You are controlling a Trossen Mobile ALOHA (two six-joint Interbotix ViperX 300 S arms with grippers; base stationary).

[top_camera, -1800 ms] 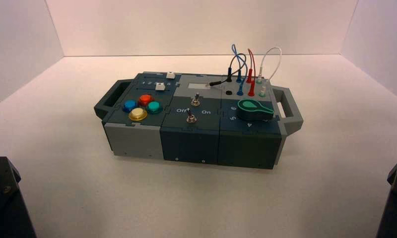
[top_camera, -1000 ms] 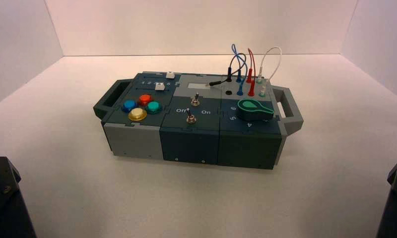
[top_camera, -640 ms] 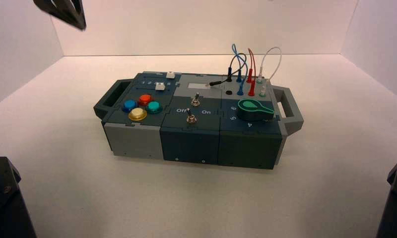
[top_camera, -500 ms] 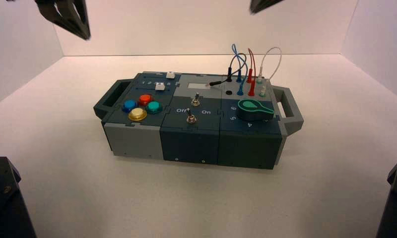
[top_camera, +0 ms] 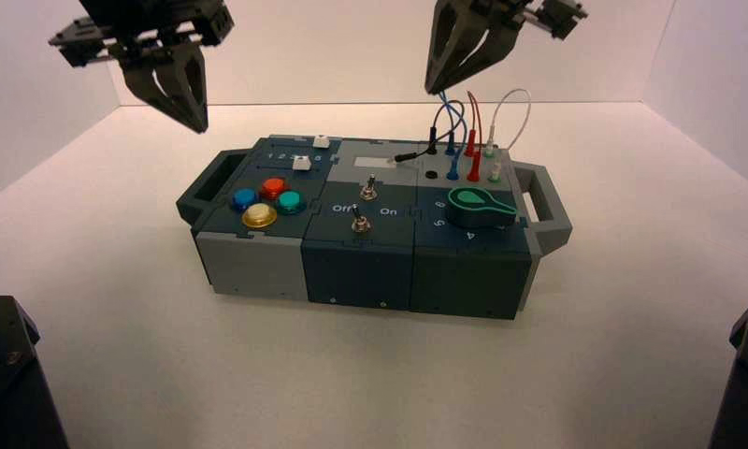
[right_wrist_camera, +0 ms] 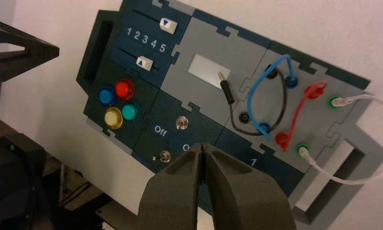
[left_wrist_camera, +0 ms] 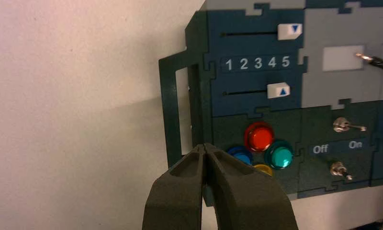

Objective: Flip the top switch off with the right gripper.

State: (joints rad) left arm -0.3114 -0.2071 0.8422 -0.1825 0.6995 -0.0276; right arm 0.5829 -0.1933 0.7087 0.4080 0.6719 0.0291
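Note:
The top switch (top_camera: pixel 369 190) is a tiny metal toggle on the box's dark middle panel, behind the "Off / On" lettering. It also shows in the left wrist view (left_wrist_camera: pixel 342 125), where its thin lever leans toward the On side, and in the right wrist view (right_wrist_camera: pixel 182 123). My right gripper (top_camera: pixel 433 89) hangs high above the box's wire panel, fingers shut and empty (right_wrist_camera: pixel 202 145), well apart from the switch. My left gripper (top_camera: pixel 199 126) hangs high above the box's left handle, shut and empty (left_wrist_camera: pixel 206 146).
The box (top_camera: pixel 258 267) also bears a second toggle (top_camera: pixel 359 223) nearer the front, four coloured push-buttons (top_camera: pixel 273 188), two white sliders (top_camera: pixel 302 164), a teal knob (top_camera: pixel 481 208) and looped wires (top_camera: pixel 450 117). Dark arm bases (top_camera: pixel 6 374) fill the lower corners.
Both grippers have come down into the high view from its top edge, left over the box's left end, right over the wires. The box and switches have not moved.

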